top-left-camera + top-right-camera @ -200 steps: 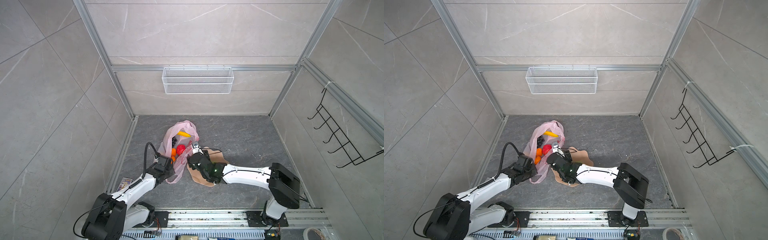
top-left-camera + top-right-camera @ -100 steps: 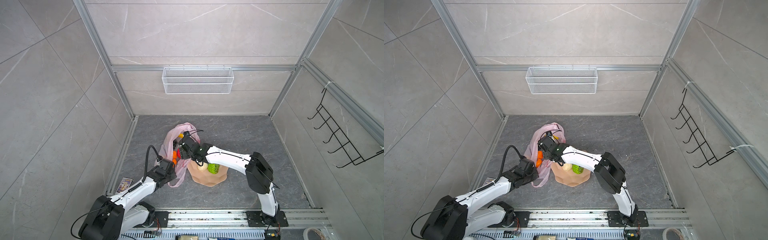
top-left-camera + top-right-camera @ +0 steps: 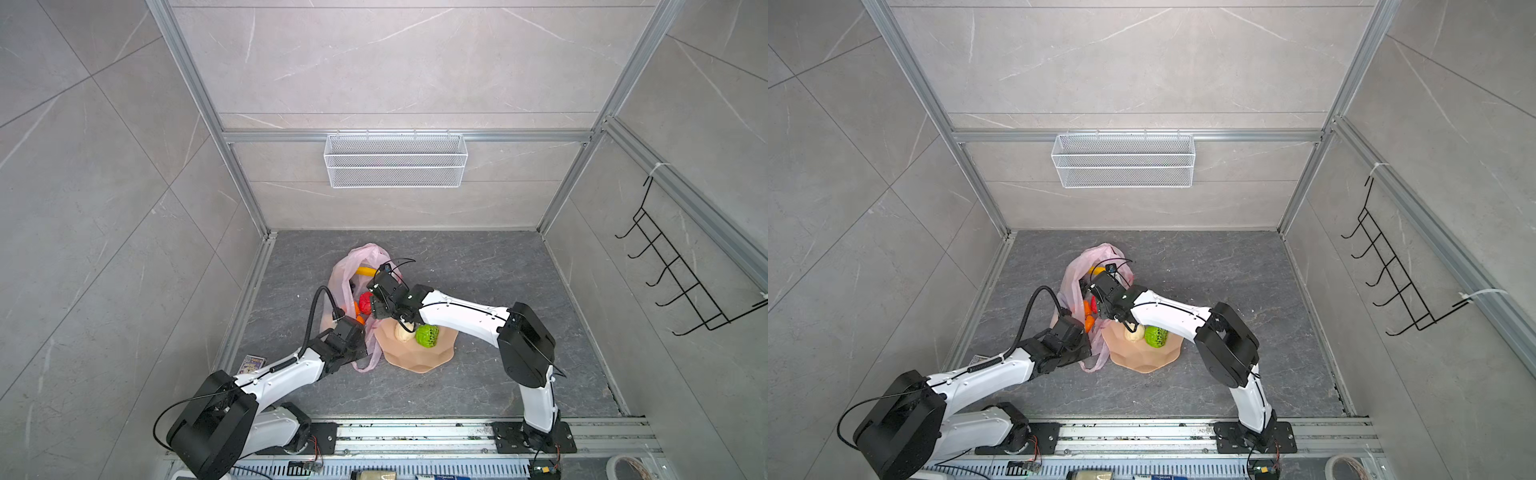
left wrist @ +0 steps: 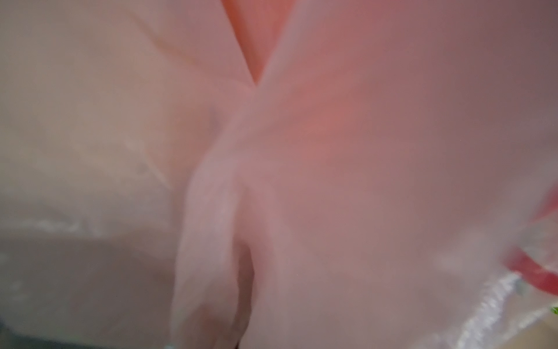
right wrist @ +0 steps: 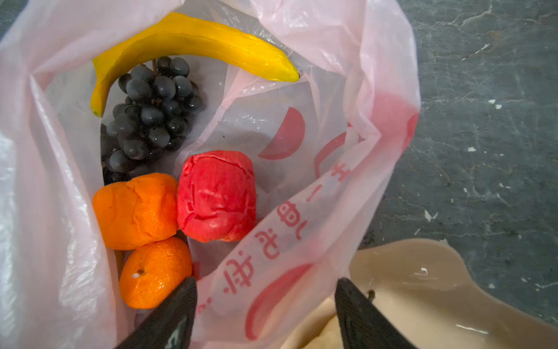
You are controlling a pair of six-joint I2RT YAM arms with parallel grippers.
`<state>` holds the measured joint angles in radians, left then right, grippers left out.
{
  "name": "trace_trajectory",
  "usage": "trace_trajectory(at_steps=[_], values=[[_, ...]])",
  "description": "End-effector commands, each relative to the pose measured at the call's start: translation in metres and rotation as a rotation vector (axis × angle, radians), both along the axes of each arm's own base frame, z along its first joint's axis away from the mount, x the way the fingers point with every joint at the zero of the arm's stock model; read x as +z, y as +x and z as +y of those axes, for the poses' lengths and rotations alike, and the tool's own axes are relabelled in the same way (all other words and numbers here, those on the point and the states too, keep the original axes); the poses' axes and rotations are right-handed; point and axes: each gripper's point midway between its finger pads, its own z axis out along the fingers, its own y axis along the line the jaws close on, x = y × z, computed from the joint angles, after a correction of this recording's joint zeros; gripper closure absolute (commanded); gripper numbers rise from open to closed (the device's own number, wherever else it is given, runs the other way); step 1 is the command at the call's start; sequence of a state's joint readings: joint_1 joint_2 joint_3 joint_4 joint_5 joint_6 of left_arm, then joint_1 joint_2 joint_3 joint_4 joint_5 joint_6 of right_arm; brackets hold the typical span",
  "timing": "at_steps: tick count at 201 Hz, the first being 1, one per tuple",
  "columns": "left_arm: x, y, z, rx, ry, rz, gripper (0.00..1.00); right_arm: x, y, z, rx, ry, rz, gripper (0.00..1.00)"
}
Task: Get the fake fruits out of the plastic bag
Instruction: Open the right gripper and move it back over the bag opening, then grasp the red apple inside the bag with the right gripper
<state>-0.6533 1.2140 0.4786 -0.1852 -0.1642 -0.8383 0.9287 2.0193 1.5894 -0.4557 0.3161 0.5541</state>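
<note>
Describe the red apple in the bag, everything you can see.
The red apple is glossy, bright red, its skin creased and dented like soft foam or plastic. It lies loose inside the plastic bag, on the bag's bottom, its side pressed against an orange. The open right gripper is short of it; nothing grips it.

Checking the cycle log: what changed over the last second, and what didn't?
The right hand swung from over the plate back to the plastic bag mouth, open and empty. Uncovered, the plate shows the green fruit and a cream fruit. Unchanged: left hand shut on the bag; banana, grapes, apple, oranges inside it.
</note>
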Motion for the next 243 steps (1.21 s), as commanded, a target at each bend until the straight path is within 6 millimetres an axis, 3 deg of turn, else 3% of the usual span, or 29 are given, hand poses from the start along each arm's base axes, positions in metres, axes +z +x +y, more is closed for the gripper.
trace_trajectory(at_steps=[1, 32, 85, 132, 221, 231, 234, 243], values=[[0.005, 0.000, 0.008, 0.053, -0.001, -0.036, 1.00, 0.016, -0.003, 0.012, 0.042, 0.049, 0.008, 0.25], [0.005, -0.006, 0.024, 0.091, 0.040, -0.039, 1.00, 0.015, 0.006, 0.026, 0.069, 0.028, 0.015, 0.25], [0.003, -0.008, 0.031, 0.115, 0.064, -0.037, 1.00, 0.012, 0.022, 0.046, 0.116, -0.011, 0.033, 0.25], [0.005, -0.008, 0.034, 0.126, 0.073, -0.046, 1.00, -0.008, 0.029, 0.048, 0.143, -0.092, 0.107, 0.25], [0.005, -0.009, 0.040, 0.136, 0.097, -0.052, 1.00, -0.052, 0.016, 0.059, 0.198, -0.117, 0.296, 0.23], [0.006, -0.009, 0.041, 0.139, 0.099, -0.053, 1.00, -0.050, 0.019, 0.060, 0.188, -0.115, 0.294, 0.23], [0.006, -0.009, 0.041, 0.139, 0.100, -0.053, 1.00, -0.061, 0.018, 0.059, 0.186, -0.129, 0.310, 0.23], [0.006, -0.009, 0.041, 0.139, 0.099, -0.055, 1.00, -0.066, 0.020, 0.058, 0.181, -0.133, 0.321, 0.23]])
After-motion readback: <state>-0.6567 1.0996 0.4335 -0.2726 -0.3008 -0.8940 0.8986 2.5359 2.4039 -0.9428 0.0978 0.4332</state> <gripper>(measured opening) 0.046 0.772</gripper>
